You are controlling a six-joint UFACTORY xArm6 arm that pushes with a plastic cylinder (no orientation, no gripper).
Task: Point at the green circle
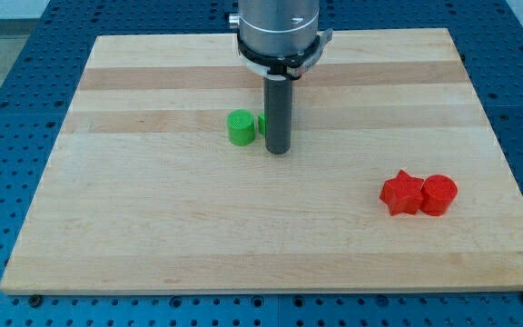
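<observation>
Green circle [240,127] sits mid-table toward the far side, my tip [278,151] (a gripless rod tool, holding nothing) just right of it; pointing looks nearly complete, needing only slight leftward closure.

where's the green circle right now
The green circle sits on the wooden board, left of the view's centre and toward its top, just left of my tip. The red star and red cylinder lie far off, lower right.

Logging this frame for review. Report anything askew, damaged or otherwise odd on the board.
Nothing stands out. My tip sits just right of the green circle, partly hiding a second green block. The red star and red circle touch, upright, at the view's right.
</observation>
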